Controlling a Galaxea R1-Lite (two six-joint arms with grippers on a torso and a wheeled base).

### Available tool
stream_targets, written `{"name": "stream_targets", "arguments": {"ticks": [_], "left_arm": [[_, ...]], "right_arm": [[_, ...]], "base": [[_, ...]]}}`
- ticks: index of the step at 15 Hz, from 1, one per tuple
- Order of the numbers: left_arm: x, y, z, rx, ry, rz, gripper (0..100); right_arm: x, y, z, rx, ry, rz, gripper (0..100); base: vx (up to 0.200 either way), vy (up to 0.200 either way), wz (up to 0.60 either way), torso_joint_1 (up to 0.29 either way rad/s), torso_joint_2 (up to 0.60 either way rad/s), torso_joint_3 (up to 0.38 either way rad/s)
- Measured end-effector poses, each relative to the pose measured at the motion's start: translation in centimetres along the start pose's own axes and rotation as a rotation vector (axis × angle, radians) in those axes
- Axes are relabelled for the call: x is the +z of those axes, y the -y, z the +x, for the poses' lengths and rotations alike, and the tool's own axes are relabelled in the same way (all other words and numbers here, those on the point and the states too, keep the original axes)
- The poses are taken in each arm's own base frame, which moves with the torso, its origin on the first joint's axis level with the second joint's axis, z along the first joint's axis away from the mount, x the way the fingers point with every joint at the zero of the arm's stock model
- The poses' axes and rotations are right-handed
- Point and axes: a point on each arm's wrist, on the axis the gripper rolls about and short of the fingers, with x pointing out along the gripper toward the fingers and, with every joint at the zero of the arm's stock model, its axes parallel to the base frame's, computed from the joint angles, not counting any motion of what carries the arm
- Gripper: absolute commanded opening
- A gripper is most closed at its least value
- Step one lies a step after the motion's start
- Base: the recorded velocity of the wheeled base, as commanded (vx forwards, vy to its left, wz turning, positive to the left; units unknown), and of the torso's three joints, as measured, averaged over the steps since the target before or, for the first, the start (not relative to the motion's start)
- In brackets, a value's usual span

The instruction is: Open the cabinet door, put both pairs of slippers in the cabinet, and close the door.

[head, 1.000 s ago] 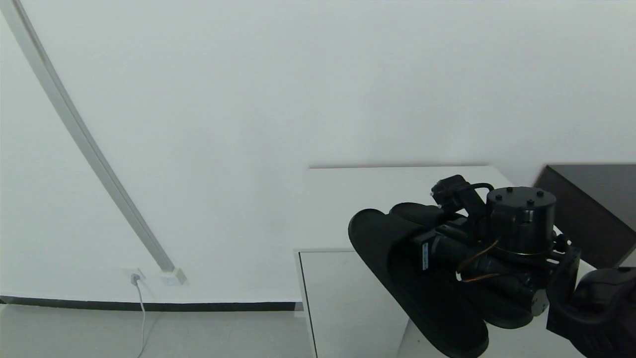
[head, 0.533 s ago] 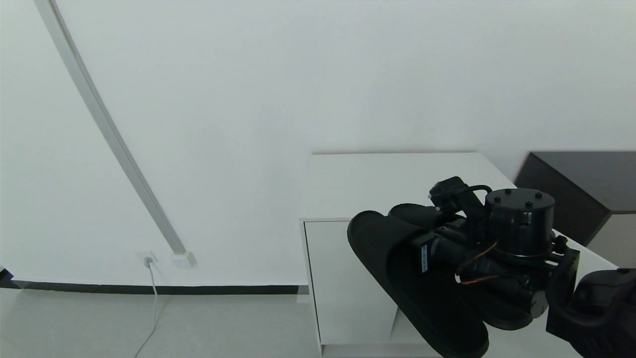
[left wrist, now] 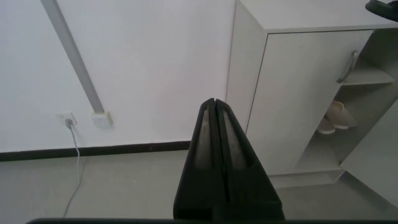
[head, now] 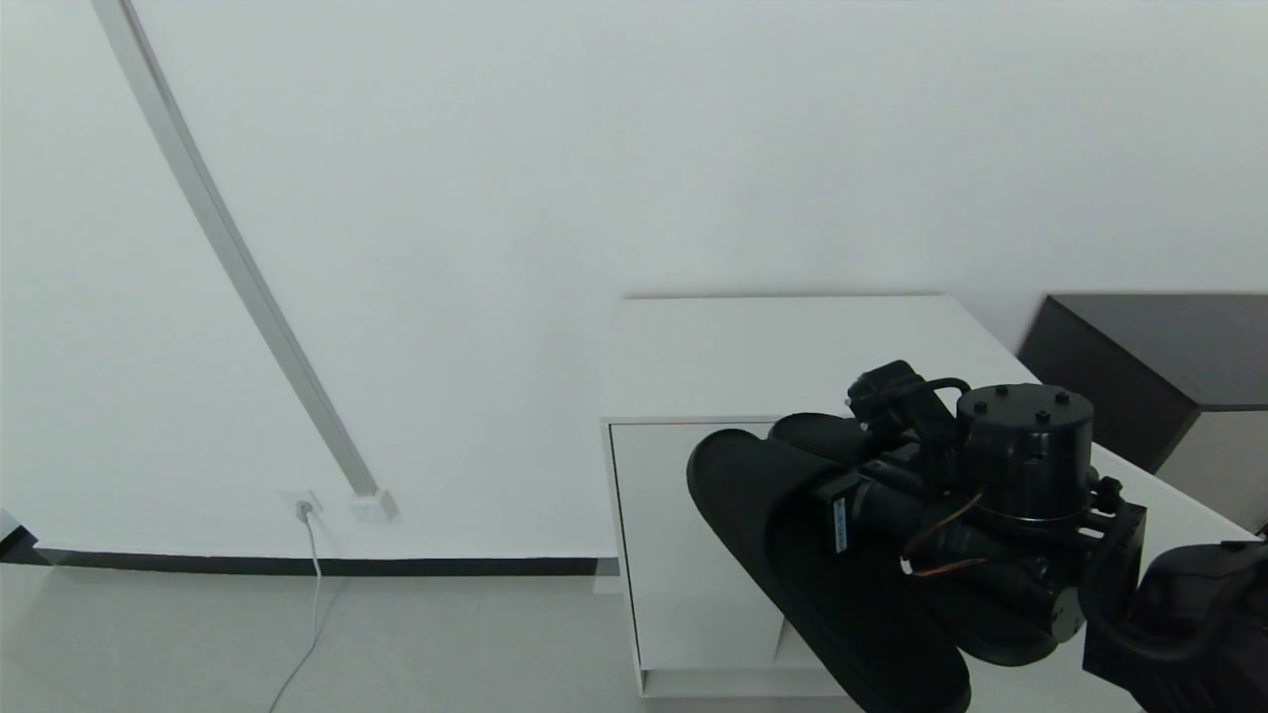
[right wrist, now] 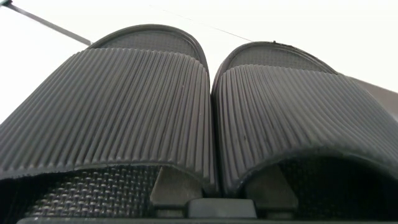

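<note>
Near the boxy white cabinet [head: 693, 555], ribbed black slippers [head: 783, 515] are pinched side by side by the right gripper [right wrist: 222, 190]. The left gripper [left wrist: 214, 121] is pressed together.

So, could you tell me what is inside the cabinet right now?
A light pair of slippers lies under a shelf in the cabinet. Its door hides the rest.

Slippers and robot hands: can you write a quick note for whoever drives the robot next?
Left hand: shut, empty, pointing toward the wall just left of the cabinet.
Right hand: shut on the black slippers, held up near the cabinet's top.
Done: door is open; light slippers sit on a shelf inside.
Left to do: put the black slippers in, then close the door.
</note>
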Motion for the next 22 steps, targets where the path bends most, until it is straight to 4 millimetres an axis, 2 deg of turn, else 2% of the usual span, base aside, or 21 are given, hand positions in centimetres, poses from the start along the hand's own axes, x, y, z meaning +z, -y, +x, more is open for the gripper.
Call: {"name": "stream_targets", "arguments": {"ticks": [1,22], "left_arm": [[0.00,0.00,0.00,-0.001,0.000,-0.001,0],[0.00,0.00,0.00,-0.001,0.000,0.001,0]], "right_arm": [[-0.03,0.00,0.00,0.000,-0.001,-0.001,0],[-0.65,-0.73,-0.31,0.025,-0.018,-0.025,0]], "base": [[0.000,0.000,0.00,0.000,0.00,0.000],[0.000,-0.200,0.00,0.003,0.00,0.003]]}}
